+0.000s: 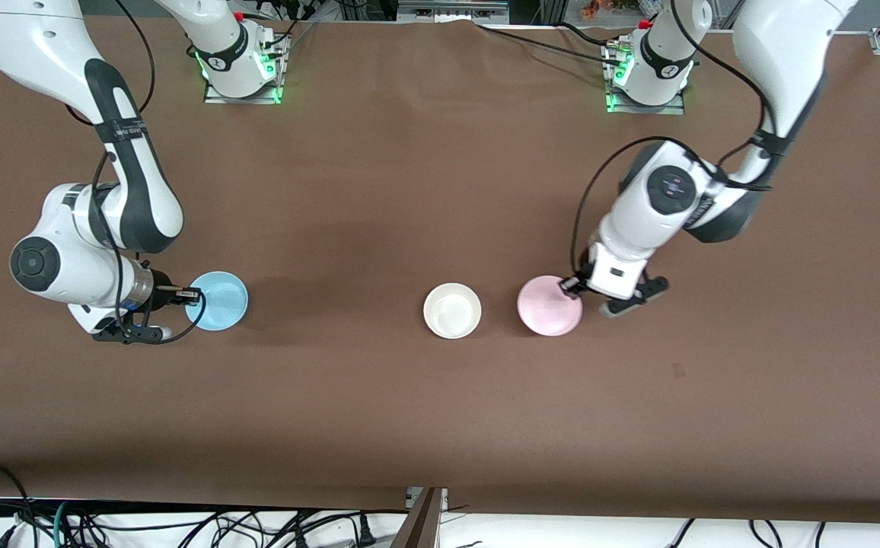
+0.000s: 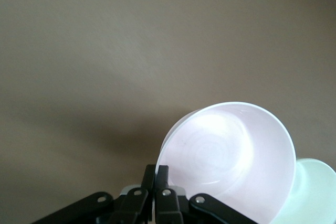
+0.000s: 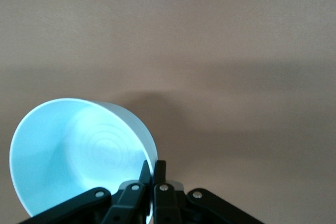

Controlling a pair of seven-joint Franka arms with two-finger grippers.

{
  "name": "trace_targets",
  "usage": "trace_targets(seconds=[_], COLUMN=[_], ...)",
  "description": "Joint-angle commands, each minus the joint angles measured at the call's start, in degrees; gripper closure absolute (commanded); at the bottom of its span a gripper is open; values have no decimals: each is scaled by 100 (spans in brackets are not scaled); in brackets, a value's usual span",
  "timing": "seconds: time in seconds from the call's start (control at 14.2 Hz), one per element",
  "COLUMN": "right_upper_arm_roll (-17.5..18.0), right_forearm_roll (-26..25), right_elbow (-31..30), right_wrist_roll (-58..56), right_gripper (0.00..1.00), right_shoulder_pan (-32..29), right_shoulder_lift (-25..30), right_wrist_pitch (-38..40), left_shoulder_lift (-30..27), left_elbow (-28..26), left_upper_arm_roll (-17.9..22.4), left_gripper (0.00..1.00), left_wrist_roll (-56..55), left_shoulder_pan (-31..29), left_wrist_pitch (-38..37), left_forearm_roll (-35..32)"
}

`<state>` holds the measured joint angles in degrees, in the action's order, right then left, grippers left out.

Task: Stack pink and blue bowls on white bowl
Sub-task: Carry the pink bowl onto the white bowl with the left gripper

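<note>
Left tool [image 1: 571, 288] pinches pink bowl [image 1: 549, 306] rim, apparently lifted; right tool [image 1: 190, 293] pinches blue bowl [image 1: 217, 300].

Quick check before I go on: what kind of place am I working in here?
Most likely a robotics lab bench, not a kitchen. Two arms are bolted to a table under brown cloth, loose cables trail along its edge, and the only wares are a blue bowl, a white bowl and a pink bowl.

Pale pink bowl [image 1: 549, 306]; light sky-blue bowl [image 1: 217, 300]; plain white bowl [image 1: 452, 310]. Surface [image 1: 425, 190] uniform brown. Arms white with black joints.
</note>
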<state>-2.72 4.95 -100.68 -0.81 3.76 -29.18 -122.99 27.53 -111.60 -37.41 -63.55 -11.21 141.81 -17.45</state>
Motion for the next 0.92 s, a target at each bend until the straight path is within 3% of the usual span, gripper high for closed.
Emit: trace_targets(seconds=[0.0,0.56,0.85], right_upper_arm_roll=[88,158,167], right_forearm_roll=[225,858,868], right_elbow=[189,673,743], right_wrist_roll=[-86,-16,228], right_gripper=[100,100,100], right_shoulder_pan=[-59,151,362], right_shoulder_lift=[52,70,70], right_wrist_pitch=[337,1120,1128], left_shoulder_lift=[199,770,982], left_elbow=[357,946,1333], left_upper_arm_roll=[58,137,680], left_gripper=[100,100,100], left_wrist_roll=[-744,-1651,-2011], left_shoulder_pan=[478,1261,1989], left_wrist_pitch=[-22,14,22], left_forearm_roll=[-127,-145,-145])
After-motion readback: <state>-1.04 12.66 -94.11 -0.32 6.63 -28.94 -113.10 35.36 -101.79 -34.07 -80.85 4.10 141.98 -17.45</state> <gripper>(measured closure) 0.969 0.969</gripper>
